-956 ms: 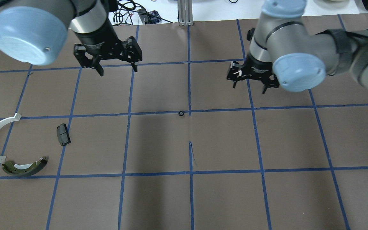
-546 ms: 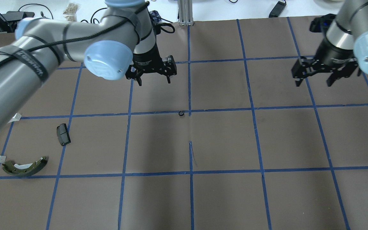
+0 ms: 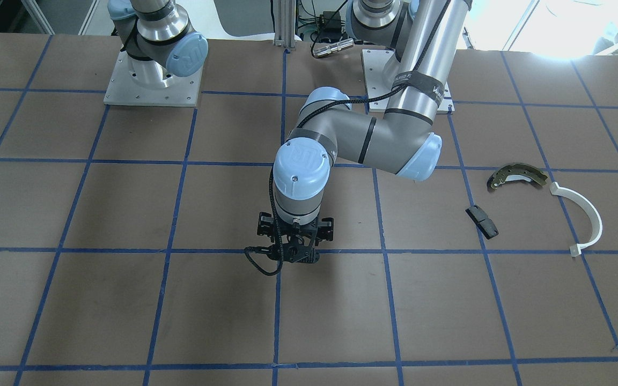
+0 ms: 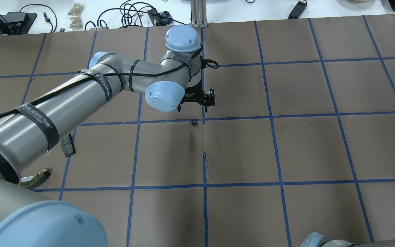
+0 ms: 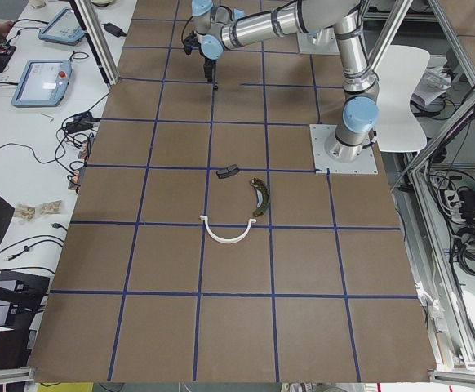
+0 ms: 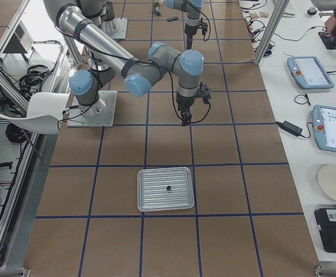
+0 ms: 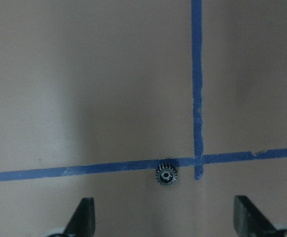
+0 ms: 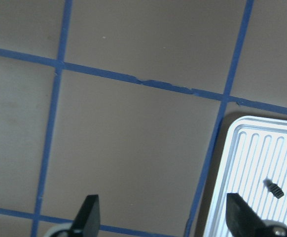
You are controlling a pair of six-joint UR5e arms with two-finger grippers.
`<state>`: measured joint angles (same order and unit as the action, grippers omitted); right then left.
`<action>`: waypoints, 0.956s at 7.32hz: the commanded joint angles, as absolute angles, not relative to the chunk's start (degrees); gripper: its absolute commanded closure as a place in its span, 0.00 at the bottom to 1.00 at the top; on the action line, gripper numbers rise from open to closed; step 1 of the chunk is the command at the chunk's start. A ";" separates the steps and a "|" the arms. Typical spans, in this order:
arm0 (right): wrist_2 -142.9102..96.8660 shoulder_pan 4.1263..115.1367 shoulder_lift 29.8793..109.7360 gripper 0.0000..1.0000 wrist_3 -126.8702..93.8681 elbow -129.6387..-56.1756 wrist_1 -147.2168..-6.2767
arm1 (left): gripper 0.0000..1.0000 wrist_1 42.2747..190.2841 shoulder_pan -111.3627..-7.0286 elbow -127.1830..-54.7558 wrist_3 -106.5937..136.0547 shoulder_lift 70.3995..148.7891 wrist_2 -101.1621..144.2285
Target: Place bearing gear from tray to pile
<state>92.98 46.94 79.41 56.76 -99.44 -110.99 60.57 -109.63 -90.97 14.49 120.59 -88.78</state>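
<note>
Jaws on the left arm (image 4: pixel 81 92) gape wide and empty, a small bearing gear (image 7: pixel 166 174) lying on the bench (image 7: pixel 109 74) between and just beyond their tips, while jaws of the right arm (image 6: pixel 99 40), equally wide and empty, hang at the edge of the tray (image 8: pixel 252 148).

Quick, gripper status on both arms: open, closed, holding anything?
Left gripper: open, empty, hovering near the small gear.
Right gripper: open, empty, next to the tray.
</note>
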 commanded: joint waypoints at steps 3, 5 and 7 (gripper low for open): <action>87.56 31.76 63.93 0.14 78.54 -98.88 -127.95 | 0.00 54.41 -109.95 -94.65 14.51 122.87 -88.86; 86.66 30.06 60.22 0.15 81.99 -99.40 -129.80 | 0.07 54.49 -109.78 -94.40 13.98 122.96 -87.81; 86.75 30.06 59.77 0.27 83.76 -99.32 -131.48 | 0.13 54.41 -109.60 -95.10 13.28 123.05 -85.34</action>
